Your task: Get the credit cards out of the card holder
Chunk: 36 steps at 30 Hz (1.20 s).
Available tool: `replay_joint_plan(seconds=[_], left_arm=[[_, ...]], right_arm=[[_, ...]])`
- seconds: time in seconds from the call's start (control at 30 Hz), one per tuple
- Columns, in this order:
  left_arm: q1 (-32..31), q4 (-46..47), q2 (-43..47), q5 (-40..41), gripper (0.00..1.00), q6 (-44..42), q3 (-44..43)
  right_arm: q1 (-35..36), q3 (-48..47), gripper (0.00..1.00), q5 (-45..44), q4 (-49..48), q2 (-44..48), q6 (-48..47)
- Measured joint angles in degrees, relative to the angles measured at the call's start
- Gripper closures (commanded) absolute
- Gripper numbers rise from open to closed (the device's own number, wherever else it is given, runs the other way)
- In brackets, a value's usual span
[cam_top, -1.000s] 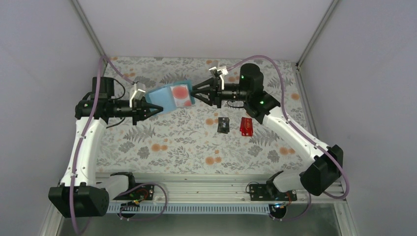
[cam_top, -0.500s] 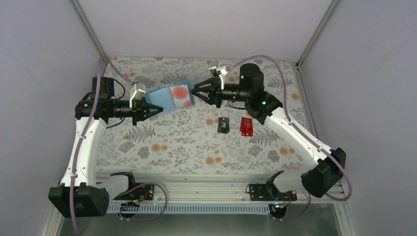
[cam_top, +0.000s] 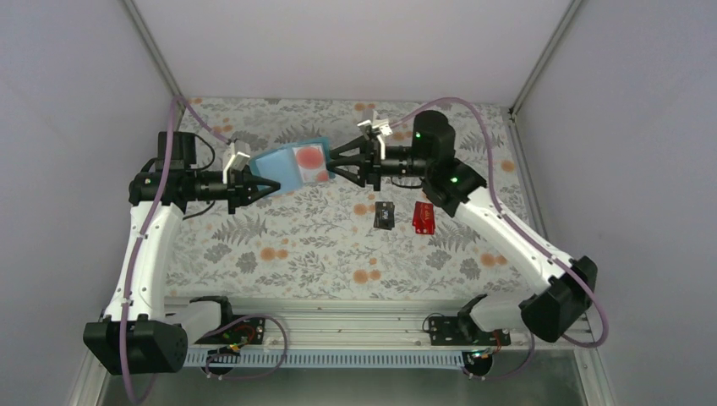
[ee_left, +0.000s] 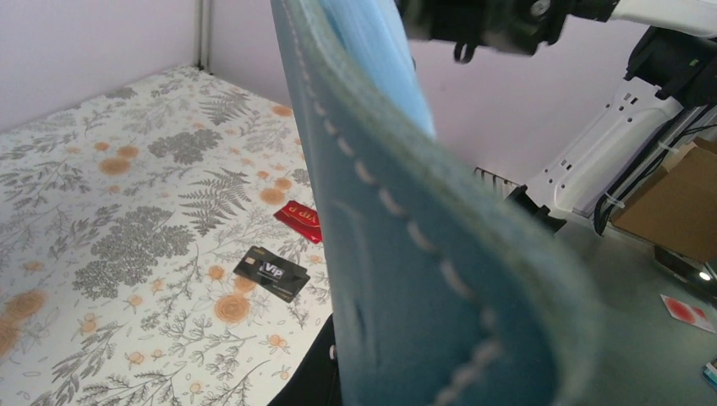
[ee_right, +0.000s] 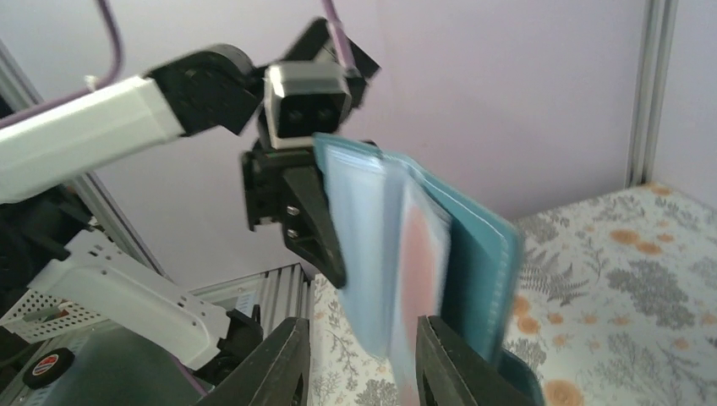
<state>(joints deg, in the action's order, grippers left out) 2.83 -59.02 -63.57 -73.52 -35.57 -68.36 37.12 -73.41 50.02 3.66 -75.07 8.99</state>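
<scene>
My left gripper (cam_top: 264,183) is shut on the left edge of the teal-blue card holder (cam_top: 283,164) and holds it open in the air above the cloth. The holder's edge fills the left wrist view (ee_left: 406,245). The pale card with a red disc (cam_top: 311,161) sits in its right pocket and shows in the right wrist view (ee_right: 416,254). My right gripper (cam_top: 331,165) is open at the holder's right edge, its fingers (ee_right: 283,364) either side of the card's end. The black card (cam_top: 385,215) and the red card (cam_top: 424,216) lie on the cloth, also in the left wrist view (ee_left: 272,272) (ee_left: 298,222).
A flower-print cloth (cam_top: 321,245) covers the table between pale walls. The arm bases stand on a rail (cam_top: 338,326) at the near edge.
My right gripper has barely moved and its fingers are still at the card's right end. The left gripper and holder have hardly moved.
</scene>
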Motion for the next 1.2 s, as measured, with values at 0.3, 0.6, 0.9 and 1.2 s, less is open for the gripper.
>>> replay_joint_plan(seconds=[0.3, 0.6, 0.9, 1.2], left_arm=[[0.0, -0.02, 0.2, 0.0, 0.97, -0.07, 0.0], [0.0, -0.04, 0.22, 0.04, 0.98, -0.22, 0.0], [0.0, 0.15, 0.22, 0.26, 0.98, 0.0, 0.0], [0.0, -0.11, 0.28, 0.13, 0.98, -0.9, 0.0]], right_arm=[[1.03, 0.0, 0.72, -1.2, 0.17, -4.83, 0.83], [3.06, -0.94, 0.72, 0.59, 0.24, -7.34, 0.74], [8.31, -5.51, 0.63, 4.94, 0.66, -9.42, -1.29], [9.18, -6.54, 0.68, -0.5, 0.42, -12.22, 0.28]])
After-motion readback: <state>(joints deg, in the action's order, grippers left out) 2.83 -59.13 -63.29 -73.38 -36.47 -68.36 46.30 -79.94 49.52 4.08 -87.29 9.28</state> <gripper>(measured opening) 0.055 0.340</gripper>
